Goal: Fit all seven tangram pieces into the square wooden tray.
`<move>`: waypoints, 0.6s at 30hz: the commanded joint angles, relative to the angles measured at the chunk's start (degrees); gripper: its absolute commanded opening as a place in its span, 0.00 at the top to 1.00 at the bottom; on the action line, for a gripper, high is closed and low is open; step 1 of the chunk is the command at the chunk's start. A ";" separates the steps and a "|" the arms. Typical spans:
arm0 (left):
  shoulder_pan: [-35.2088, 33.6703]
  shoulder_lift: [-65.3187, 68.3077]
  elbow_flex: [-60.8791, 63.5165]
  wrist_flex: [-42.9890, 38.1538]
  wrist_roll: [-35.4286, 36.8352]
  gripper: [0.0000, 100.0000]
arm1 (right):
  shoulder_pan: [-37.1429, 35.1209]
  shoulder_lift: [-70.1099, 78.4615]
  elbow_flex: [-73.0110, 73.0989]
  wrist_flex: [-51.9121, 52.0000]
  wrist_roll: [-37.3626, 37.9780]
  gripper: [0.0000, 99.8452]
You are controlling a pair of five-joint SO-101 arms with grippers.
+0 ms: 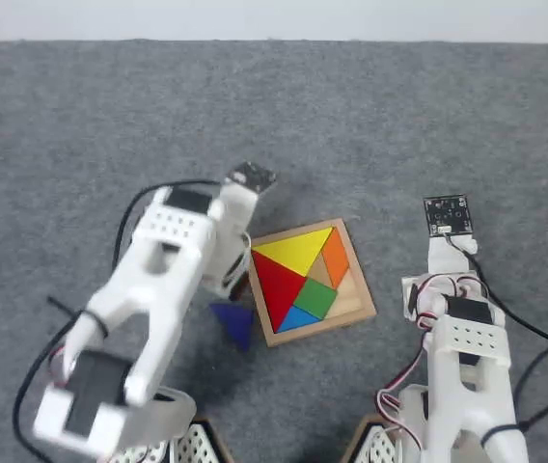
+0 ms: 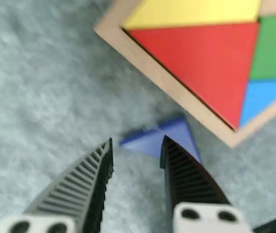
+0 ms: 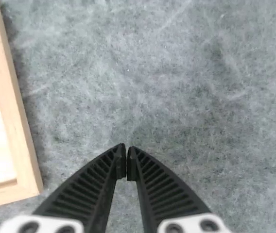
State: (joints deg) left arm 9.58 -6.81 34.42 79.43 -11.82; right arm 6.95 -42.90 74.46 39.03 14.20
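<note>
left gripper (image 2: 137,141) spread over dark blue triangle piece (image 2: 181,133) beside square wooden tray (image 2: 172,86), prob to grab; right gripper (image 3: 127,162) clenched empty

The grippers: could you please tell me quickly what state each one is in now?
Left gripper: open, holding nothing, by the blue triangular tangram piece.
Right gripper: shut, holding nothing.

High view: left arm (image 1: 158,280) hides one corner of the tray (image 1: 327,329). Left wrist view: left tool (image 2: 137,141) overlaps the blue piece (image 2: 177,130); tray cropped at the edge.
</note>
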 commanded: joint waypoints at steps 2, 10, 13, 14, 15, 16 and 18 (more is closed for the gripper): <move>2.73 -10.11 7.60 -1.76 -2.73 0.80 | -0.31 -1.80 -0.44 -1.01 0.44 0.99; 3.08 -0.70 10.42 -10.20 -6.77 0.76 | -0.31 -1.80 -0.44 -1.01 0.35 0.99; 2.90 5.36 9.27 -12.75 -6.86 0.76 | -0.31 -1.80 -0.44 -1.01 0.35 0.99; 2.64 7.56 8.57 -13.36 -6.86 0.76 | -0.31 -1.80 -0.44 -1.01 0.35 0.99; 2.55 9.76 7.69 -13.63 -6.95 0.76 | -0.31 -1.80 -0.44 -1.01 0.35 0.99; 2.37 11.87 6.90 -13.89 -6.95 0.76 | -0.31 -1.80 -0.44 -1.01 0.35 0.99; 1.76 15.21 4.53 -12.40 -6.95 0.76 | -0.31 -1.80 -0.44 -1.01 0.35 0.99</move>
State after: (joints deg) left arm 12.13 1.54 43.38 67.12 -18.42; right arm 6.86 -42.90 74.46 39.03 14.20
